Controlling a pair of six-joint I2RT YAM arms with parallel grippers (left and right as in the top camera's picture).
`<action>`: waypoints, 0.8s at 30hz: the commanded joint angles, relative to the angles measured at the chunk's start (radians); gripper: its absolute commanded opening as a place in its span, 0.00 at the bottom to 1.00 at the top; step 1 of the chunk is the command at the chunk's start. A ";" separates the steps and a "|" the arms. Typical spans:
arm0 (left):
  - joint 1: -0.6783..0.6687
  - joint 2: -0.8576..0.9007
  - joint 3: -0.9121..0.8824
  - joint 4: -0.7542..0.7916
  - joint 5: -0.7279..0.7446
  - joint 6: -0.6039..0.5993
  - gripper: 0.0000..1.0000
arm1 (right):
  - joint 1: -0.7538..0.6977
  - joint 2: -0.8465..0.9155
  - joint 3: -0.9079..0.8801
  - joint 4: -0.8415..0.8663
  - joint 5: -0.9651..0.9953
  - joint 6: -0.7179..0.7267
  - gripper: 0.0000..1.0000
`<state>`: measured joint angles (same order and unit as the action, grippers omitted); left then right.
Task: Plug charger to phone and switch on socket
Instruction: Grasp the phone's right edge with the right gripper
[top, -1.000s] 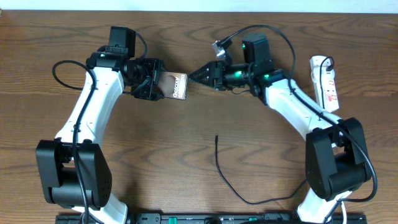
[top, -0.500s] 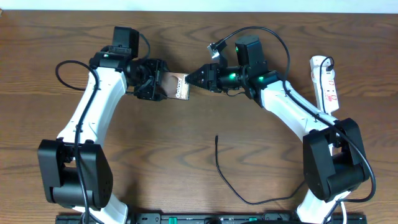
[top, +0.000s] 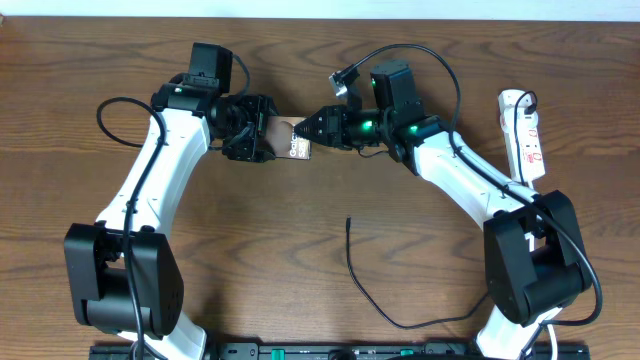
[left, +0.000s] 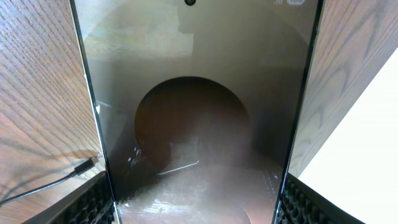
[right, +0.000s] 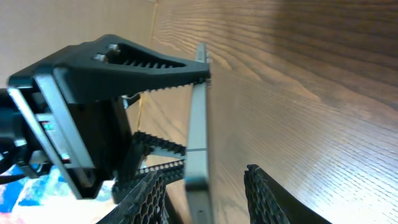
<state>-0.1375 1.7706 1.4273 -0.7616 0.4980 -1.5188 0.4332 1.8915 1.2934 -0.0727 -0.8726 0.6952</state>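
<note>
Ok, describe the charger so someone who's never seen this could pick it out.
Start at the wooden table, in the stretch between the two arm bases. The charger lies loose there, sweeping in from near the right arm's base and ending in a short straight tip. Unlike the thicker cables looped on the arms, it is thin, black, and flat on the wood.

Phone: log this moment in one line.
left gripper: holding phone | right gripper: open, jaws astride phone's free end | charger: loose on table, unplugged | socket: untouched, right edge
</note>
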 joint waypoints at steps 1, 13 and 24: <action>0.000 -0.035 0.034 0.001 0.010 -0.010 0.08 | 0.019 0.007 0.013 -0.012 0.049 -0.020 0.41; 0.000 -0.035 0.034 0.001 0.010 -0.032 0.07 | 0.050 0.007 0.013 -0.022 0.109 -0.039 0.41; -0.039 -0.035 0.034 0.004 0.005 -0.066 0.07 | 0.053 0.007 0.013 -0.025 0.123 -0.038 0.37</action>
<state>-0.1612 1.7706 1.4273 -0.7612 0.4976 -1.5673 0.4755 1.8915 1.2934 -0.0929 -0.7616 0.6735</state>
